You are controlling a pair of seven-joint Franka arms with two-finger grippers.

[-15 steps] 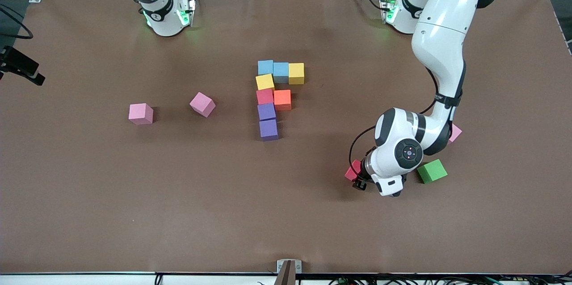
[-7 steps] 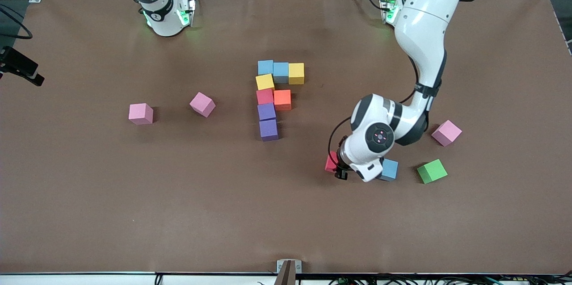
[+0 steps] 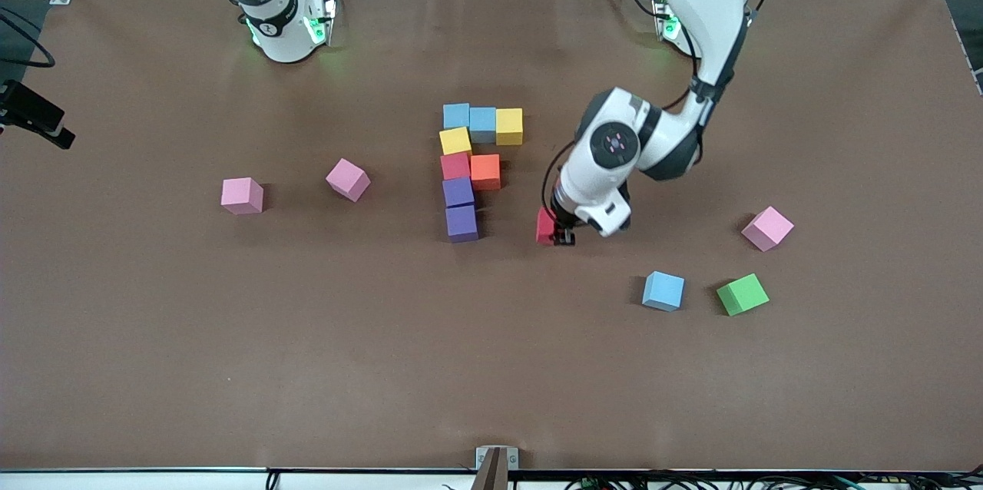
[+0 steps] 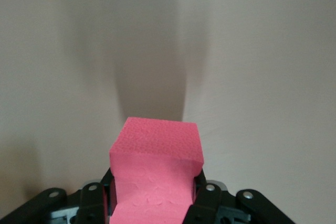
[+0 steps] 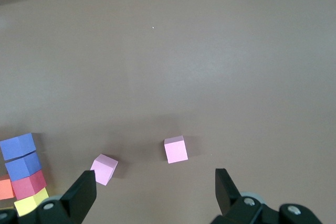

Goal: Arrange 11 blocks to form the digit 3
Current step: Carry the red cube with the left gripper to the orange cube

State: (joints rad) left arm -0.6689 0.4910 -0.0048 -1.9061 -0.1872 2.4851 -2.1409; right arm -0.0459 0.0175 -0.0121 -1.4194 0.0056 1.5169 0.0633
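The table carries a half-built figure at its middle: two light blue cubes and a yellow one in a bar, then yellow, red and two purple cubes running toward the front camera, with an orange cube touching the red one. The left arm reaches in from its base, and the left gripper is pinched tight on a red cube, held above bare table near the purple end of the figure, toward the left arm's end. In the left wrist view the foam bulges between the fingers, so the squeeze is deep; the main risk, as I judge it, is the cube springing or twisting on release and landing askew. A second risk is the carried cube or the fingers clipping the orange or purple cubes on the way down and shoving the placed rows out of line. The right gripper hangs spread and empty over the table near two pink cubes, waiting. A light blue cube and a green cube lie loose, nearer the front camera, not yet placed; a pink cube sits just beside them and could be picked by mistake.
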